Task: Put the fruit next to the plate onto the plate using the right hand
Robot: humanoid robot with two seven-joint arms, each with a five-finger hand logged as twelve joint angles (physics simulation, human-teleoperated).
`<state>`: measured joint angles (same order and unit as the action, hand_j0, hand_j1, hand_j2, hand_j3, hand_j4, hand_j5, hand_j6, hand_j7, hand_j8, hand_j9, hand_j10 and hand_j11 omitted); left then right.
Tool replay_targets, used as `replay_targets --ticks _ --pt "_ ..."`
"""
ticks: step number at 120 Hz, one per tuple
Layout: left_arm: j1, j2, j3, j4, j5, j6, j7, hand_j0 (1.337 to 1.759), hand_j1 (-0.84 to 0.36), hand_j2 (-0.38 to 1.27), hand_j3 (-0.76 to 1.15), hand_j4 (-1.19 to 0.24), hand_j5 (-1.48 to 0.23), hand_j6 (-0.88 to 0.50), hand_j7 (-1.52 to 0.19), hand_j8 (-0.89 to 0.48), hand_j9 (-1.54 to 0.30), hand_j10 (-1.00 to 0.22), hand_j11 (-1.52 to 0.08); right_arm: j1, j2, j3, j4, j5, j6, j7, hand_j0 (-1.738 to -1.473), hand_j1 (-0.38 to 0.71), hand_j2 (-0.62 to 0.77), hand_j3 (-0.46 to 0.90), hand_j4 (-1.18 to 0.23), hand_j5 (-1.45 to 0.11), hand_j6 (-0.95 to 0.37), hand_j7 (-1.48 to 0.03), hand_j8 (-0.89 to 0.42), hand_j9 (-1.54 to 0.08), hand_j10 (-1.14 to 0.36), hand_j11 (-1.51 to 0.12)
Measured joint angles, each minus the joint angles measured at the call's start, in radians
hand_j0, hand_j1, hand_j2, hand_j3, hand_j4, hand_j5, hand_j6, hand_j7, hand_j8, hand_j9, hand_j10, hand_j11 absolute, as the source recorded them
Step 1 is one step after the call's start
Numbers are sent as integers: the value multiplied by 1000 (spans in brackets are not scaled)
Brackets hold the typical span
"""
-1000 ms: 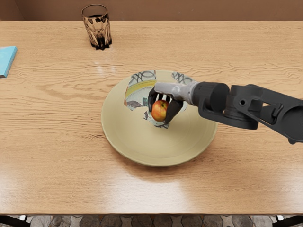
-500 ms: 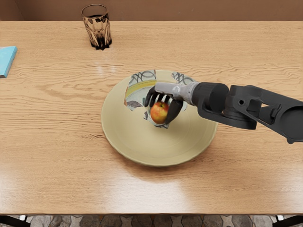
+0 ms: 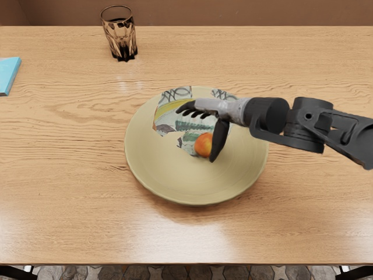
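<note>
Fingers spread and gripping nothing, the robot's right hand [image 3: 211, 109] hovers at frame centre above the round beige ceramic plate [image 3: 152, 169], where the small red-orange fruit [image 3: 202, 144] rests just below its palm, beside the down-pointing thumb.

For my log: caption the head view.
Open right hand above the fruit lying on the plate; glass behind.
</note>
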<state>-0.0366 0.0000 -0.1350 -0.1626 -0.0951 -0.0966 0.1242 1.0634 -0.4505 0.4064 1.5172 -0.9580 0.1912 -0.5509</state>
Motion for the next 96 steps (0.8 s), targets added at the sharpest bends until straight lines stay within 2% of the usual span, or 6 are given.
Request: replay_targets --ticks 15,34,71,96 --pt "0 0 0 0 0 0 0 1658 349 0 0 0 0 0 0 0 0 0 0 -2 -28 25 0 88 27 22 -1658 -268 -8 0 -72 -92 -71 -92 -70 -93 -72 -92" --pt "0 0 0 0 0 0 0 1658 349 0 0 0 0 0 0 0 0 0 0 -11 -58 76 0 215 104 31 -1658 -312 -3 0 -34 -43 -34 -42 -33 -43 -34 -43" --pt "1 0 0 0 0 0 0 1658 349 0 0 0 0 0 0 0 0 0 0 -84 -120 215 -31 434 356 33 -1658 -341 0 0 -8 -10 -8 -9 -8 -10 -8 -9" --pt "0 0 0 0 0 0 0 1658 349 0 0 0 0 0 0 0 0 0 0 -113 -176 266 -72 569 411 32 -1658 -347 0 0 -3 -4 -4 -3 -3 -3 -3 -3"
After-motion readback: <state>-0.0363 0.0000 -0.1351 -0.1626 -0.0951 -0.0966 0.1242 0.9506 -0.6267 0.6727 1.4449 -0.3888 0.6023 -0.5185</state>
